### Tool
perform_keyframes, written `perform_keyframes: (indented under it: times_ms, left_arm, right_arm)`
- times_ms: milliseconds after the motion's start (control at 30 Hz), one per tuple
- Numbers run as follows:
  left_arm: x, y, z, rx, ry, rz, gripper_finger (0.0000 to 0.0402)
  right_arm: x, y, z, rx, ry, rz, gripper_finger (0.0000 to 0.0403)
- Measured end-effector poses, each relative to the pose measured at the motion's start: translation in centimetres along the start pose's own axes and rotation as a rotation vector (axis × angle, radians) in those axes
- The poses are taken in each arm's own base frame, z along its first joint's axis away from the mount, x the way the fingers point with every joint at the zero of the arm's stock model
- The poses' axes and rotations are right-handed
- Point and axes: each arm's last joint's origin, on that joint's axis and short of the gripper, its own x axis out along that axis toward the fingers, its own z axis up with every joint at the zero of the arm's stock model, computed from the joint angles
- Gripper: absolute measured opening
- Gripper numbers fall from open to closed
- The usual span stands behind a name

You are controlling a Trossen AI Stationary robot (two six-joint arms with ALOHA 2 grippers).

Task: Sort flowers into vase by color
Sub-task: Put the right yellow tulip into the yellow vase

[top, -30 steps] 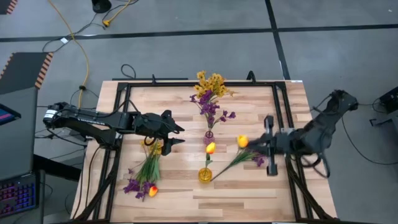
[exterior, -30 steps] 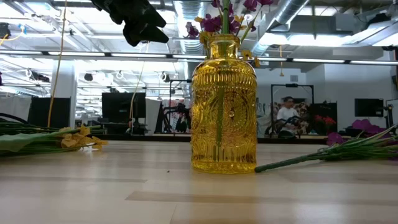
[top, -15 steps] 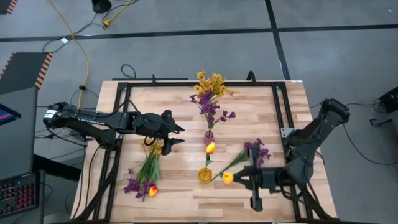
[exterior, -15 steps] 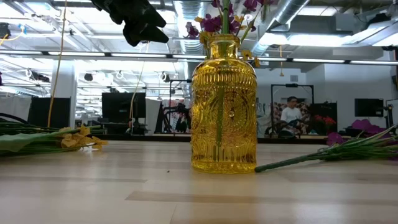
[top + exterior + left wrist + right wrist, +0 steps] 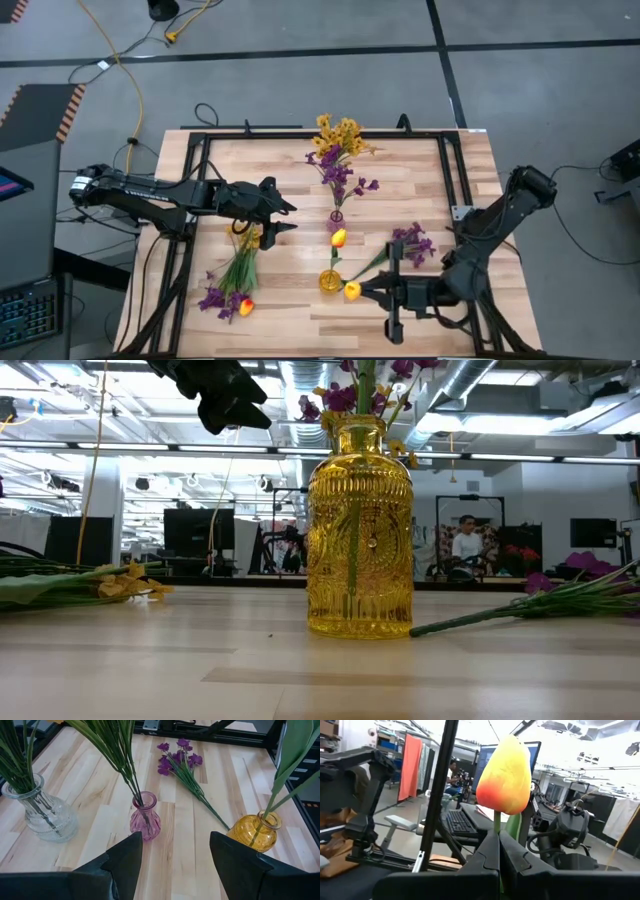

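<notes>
Yellow and orange, the soft tulip (image 5: 352,290) sits pinched in the right end effector (image 5: 366,291), whose two dark fingers (image 5: 485,855) are closed tight on its green stem. In the high view this end effector is low on the light wooden counter (image 5: 270,320), at about 5 o'clock from the middle, and the tulip head is just beside the yellow glass vase (image 5: 329,281), at the vase's 4 o'clock.

That ribbed yellow vase already holds one tulip (image 5: 338,237) on a green stem. At its 12 o'clock stands a small pink glass vase (image 5: 145,822) with purple blossoms (image 5: 338,178). Farther on at 12 o'clock, a clear glass vase (image 5: 43,812) holds small yellow clustered blooms (image 5: 338,132).

One loose bunch of purple flowers (image 5: 412,243) lies on the counter at 3 o'clock from the yellow vase, its stem pointing toward the vase. Another pile of flowers (image 5: 234,280) lies at 8 o'clock on the counter: green stems, purple blooms, small yellow blooms and one more tulip.

The left end effector (image 5: 282,218) hangs above the counter at about 9 o'clock, over the top of that pile. Its fingers are partly open and hold nothing.
</notes>
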Motion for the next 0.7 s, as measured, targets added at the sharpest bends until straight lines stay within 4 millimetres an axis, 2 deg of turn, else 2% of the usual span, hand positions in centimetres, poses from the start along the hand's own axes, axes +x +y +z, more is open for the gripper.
perform_keyframes:
  times_ms: [700]
  left_arm:
    - [0.0, 0.0, 0.0, 0.000, 0.000, 0.000, 0.0219]
  right_arm:
    - [0.4, -0.4, -1.6, 0.039, 0.039, -0.012, 0.0019]
